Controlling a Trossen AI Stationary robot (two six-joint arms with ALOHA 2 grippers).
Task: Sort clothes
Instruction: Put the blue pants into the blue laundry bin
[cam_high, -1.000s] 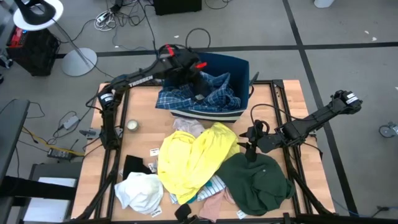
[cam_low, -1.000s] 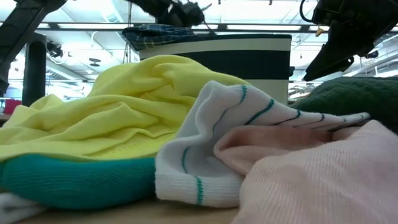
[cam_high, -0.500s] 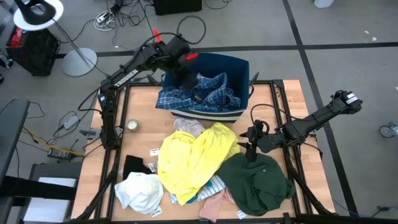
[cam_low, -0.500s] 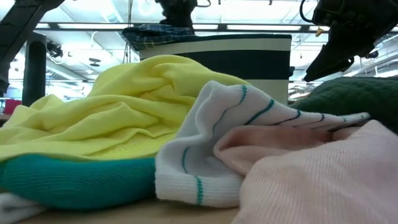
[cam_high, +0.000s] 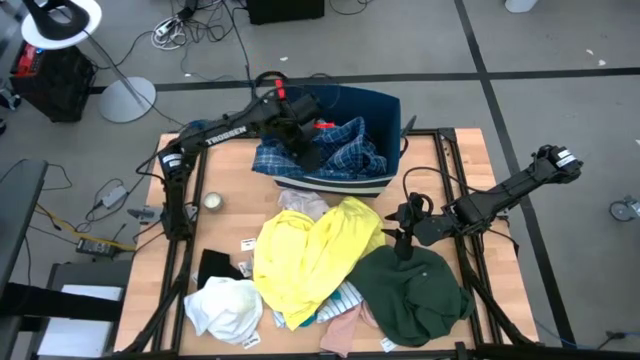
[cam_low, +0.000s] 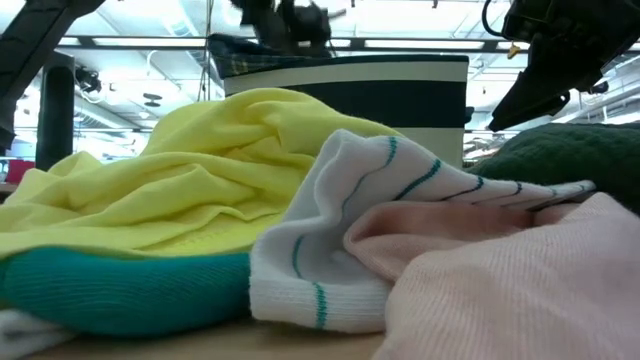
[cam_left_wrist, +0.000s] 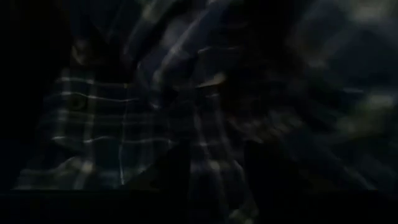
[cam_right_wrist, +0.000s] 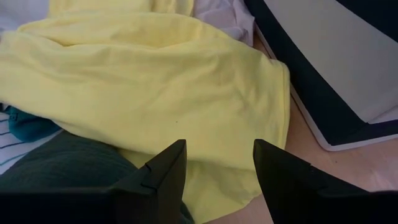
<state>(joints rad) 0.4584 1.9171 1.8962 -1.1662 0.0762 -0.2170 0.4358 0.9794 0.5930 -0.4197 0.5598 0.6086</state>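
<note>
A blue plaid shirt (cam_high: 345, 150) lies in the dark blue bin (cam_high: 385, 105) at the table's far edge, one part draped over the bin's near rim. My left gripper (cam_high: 305, 145) is low over the shirt, which fills the left wrist view (cam_left_wrist: 124, 124). My right gripper (cam_high: 403, 238) is open and empty, hovering between the yellow garment (cam_right_wrist: 155, 81) and the dark green garment (cam_high: 415, 285). The yellow garment (cam_high: 310, 250) lies on top of the pile in the table's middle. White (cam_high: 225, 305), black (cam_high: 215, 268), striped (cam_low: 380, 200), pink (cam_low: 500, 280) and teal (cam_low: 120, 290) pieces lie near the front.
A small round tin (cam_high: 212, 201) sits on bare wood at the table's left, with free room around it. The bin's striped near wall (cam_low: 400, 90) stands behind the pile. Bare wood also shows to the right of the bin (cam_high: 460, 160).
My left gripper drew back toward the bin's far left corner and rose, then came down again onto the plaid shirt near the bin's left side. The shirt's top now sits lower against the bin's rim in the low view.
</note>
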